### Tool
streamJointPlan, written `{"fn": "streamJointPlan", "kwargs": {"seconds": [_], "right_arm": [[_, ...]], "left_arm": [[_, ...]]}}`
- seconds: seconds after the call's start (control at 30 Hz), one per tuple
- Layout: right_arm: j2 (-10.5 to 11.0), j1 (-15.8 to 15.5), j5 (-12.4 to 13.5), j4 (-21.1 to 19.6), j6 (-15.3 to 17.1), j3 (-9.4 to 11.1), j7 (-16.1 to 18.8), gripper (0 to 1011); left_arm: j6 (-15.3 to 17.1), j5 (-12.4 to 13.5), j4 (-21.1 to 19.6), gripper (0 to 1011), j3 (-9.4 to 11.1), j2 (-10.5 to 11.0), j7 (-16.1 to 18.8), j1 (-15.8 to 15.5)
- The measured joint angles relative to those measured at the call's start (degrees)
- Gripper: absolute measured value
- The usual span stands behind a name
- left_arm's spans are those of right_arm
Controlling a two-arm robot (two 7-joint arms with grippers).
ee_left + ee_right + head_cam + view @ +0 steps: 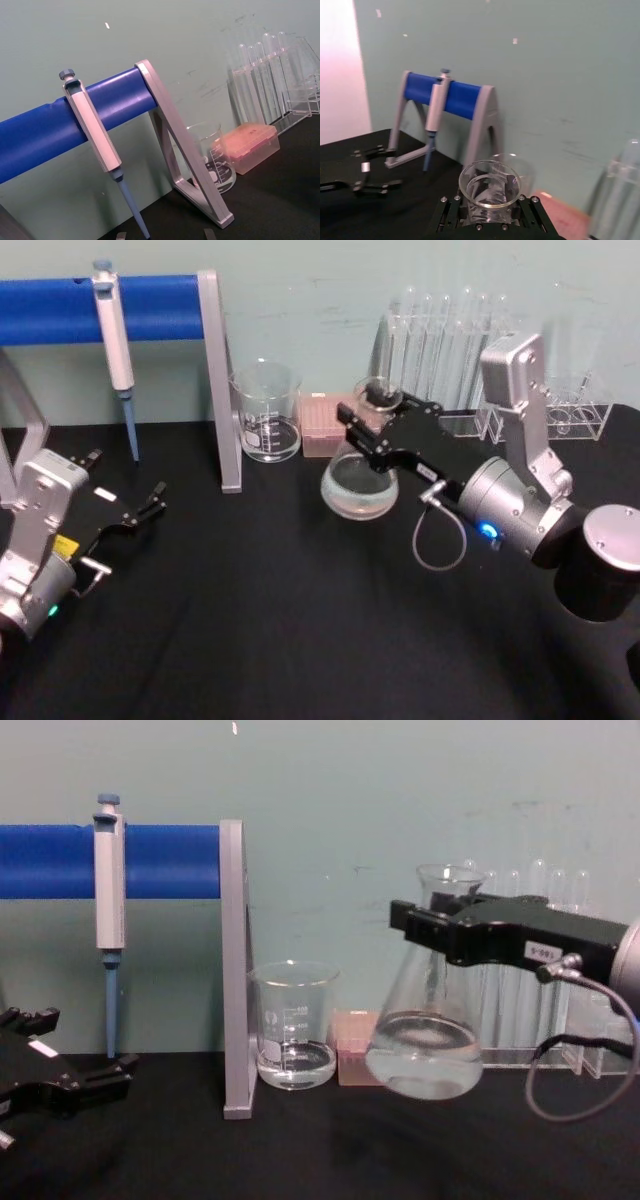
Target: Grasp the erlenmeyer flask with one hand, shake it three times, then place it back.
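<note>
The left gripper [155,500] is parked nearest the body on the left side of the table [250,640], jaws apart w/ nothing between them. It is well away from the work.

The right gripper [378,412] reaches in from the right, mid-table. Its jaws are clamped on the neck of the flask [360,485], just under the flared rim. The wrist view looks at a slant into the mouth [490,182], w/ a jaw on either side.

Key relation: the flask hangs below the right gripper. Its long axis is near vertical w/ a slight tilt, rim up and wide base down. In the chest view the flask [425,1050] holds a shallow pool of clear liquid. The base hangs clear of the table, not touching it. The grip sits high on the neck and most of the weight is low, so I'd expect the base to swing during a shake.

The right arm has the job; the left is too far off to matter.

Farther back, left of the flask, stands a beaker [293,1030]. A pink box [352,1055] sits between them, close behind the flask's base. The tubes [440,340] stand at the wall behind the right gripper. The pipette stand [215,380] is far left. I'd keep shakes short and clear of the beaker side. Set-down spot: the bare table right under the base.
</note>
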Motion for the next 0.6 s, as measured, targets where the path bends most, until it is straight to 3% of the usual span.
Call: {"fn": "streamJointPlan", "kwargs": {"seconds": [0.6], "right_arm": [[1.5, -1.0, 2.7, -3.2, 1.2, -5.5, 7.2, 448]], "left_arm": [[0.0, 0.0, 0.0, 1001, 0.0, 0.0, 0.0, 0.0]]}}
